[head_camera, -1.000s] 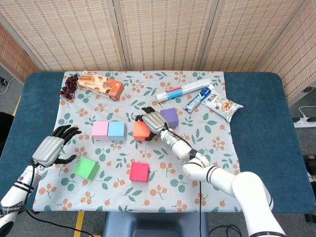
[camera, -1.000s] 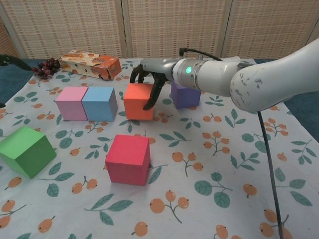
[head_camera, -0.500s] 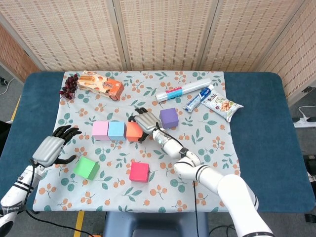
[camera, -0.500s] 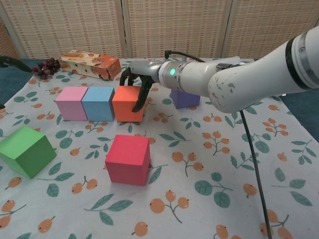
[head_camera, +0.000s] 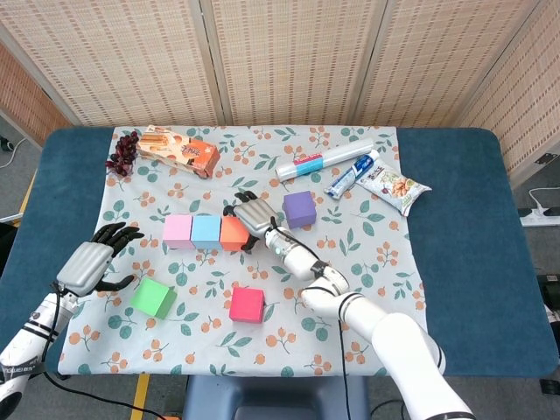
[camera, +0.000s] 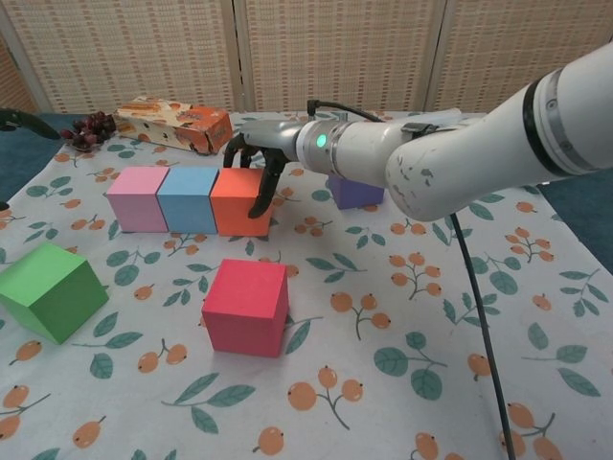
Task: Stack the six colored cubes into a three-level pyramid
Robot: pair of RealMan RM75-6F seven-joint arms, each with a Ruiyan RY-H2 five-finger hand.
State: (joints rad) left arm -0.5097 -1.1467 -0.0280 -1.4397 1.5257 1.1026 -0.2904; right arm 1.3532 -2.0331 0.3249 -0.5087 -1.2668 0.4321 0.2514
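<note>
Right hand [camera: 257,163], fingers curled over the orange cube [camera: 239,203], has slid it flush against the blue cube [camera: 191,199]; the pyramid's base row now appears complete.

- The right hand [camera: 257,158] has moved to the left together with the orange cube [camera: 239,201], which it holds from above with curled fingers
- The orange cube was apart from the blue cube [camera: 190,198] one second ago; now it touches the right side of the blue cube
- The orange cube is now well apart from the purple cube [head_camera: 299,208]
</note>
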